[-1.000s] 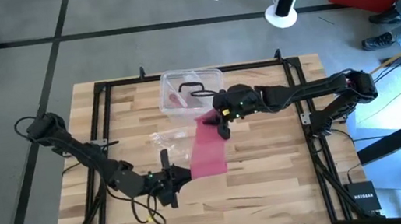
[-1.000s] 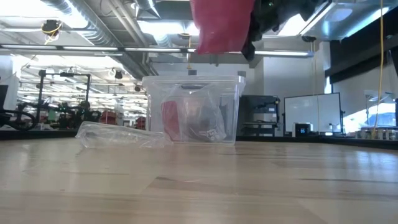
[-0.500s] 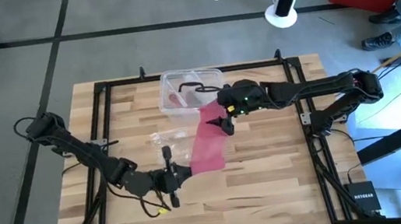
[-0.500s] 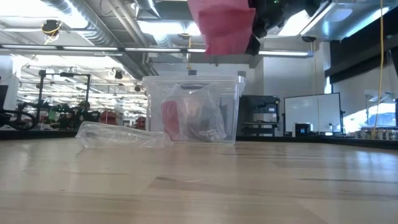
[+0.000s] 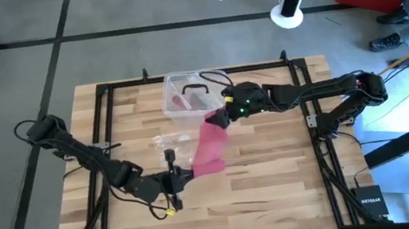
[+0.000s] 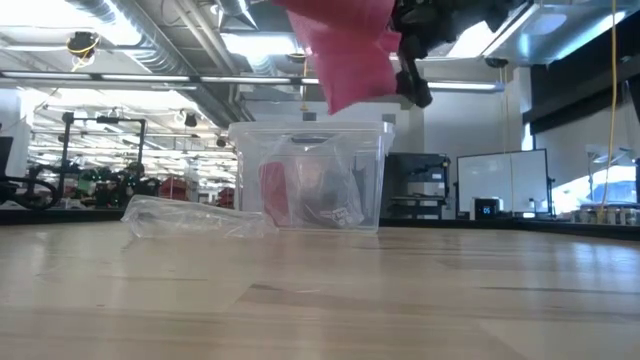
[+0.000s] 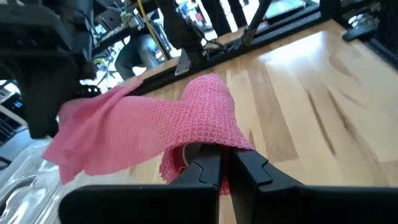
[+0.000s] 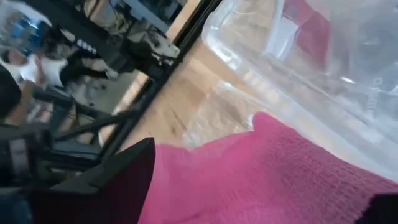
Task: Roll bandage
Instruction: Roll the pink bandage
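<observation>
Bandage [image 5: 210,143]: pink mesh strip stretched in the air between the two grippers, above the wooden table [image 5: 277,176], sloping from near the clear plastic box [image 5: 186,95] down toward the table's middle.

Left gripper [image 5: 184,174]: well above the table, left of its middle, fingers [image 7: 208,171] clenched on the bandage's lower end, which wraps over their tips in the left wrist view.

Right gripper [image 5: 225,116]: just beside the box, jaws spread wide; the upper end of the bandage lies across the gap between them, draped rather than pinched.

Crumpled clear wrapper [image 5: 170,141]: lies on the table between box and left gripper
</observation>
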Available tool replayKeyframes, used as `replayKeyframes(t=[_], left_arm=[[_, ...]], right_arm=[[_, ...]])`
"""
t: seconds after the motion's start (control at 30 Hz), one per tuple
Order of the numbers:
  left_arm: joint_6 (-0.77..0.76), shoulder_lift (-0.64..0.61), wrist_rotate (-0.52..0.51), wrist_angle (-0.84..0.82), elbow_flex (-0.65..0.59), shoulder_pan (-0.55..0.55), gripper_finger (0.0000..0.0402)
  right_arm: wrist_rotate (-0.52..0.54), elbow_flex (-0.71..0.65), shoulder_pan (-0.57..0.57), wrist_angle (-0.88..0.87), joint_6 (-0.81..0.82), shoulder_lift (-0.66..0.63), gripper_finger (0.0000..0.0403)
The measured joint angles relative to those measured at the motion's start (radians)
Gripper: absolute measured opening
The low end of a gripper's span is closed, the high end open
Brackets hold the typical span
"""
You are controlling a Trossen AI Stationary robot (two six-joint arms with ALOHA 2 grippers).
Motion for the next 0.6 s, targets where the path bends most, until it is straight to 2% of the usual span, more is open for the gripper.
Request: replayKeyframes(t=[0.07, 0.13, 0.3, 0.4, 0.5, 0.6], left_arm=[[-0.006, 0.001, 0.0, -0.021, 0.0, 0.0, 0.0001], [-0.028, 0.001, 0.0, -0.05, 0.0, 0.0, 0.0001], [-0.071, 0.001, 0.0, -0.102, 0.0, -0.004, 0.0001], [-0.068, 0.001, 0.0, -0.112, 0.0, 0.005, 0.0001], [-0.071, 0.001, -0.001, -0.111, 0.0, 0.008, 0.0001], [-0.071, 0.001, 0.0, -0.111, 0.0, 0.009, 0.0001]], right_arm=[[-0.029, 0.001, 0.001, 0.011, 0.026, -0.002, 0.0322], [-0.101, 0.001, 0.001, 0.011, 0.088, -0.002, 0.0322], [-0.263, 0.001, 0.003, 0.035, 0.403, -0.002, 0.0321], [-0.314, 0.001, 0.003, 0.006, 0.332, -0.002, 0.0321], [-0.302, 0.001, 0.003, -0.121, 0.334, -0.002, 0.0321], [-0.207, 0.001, 0.003, -0.242, 0.293, 0.005, 0.0321]])
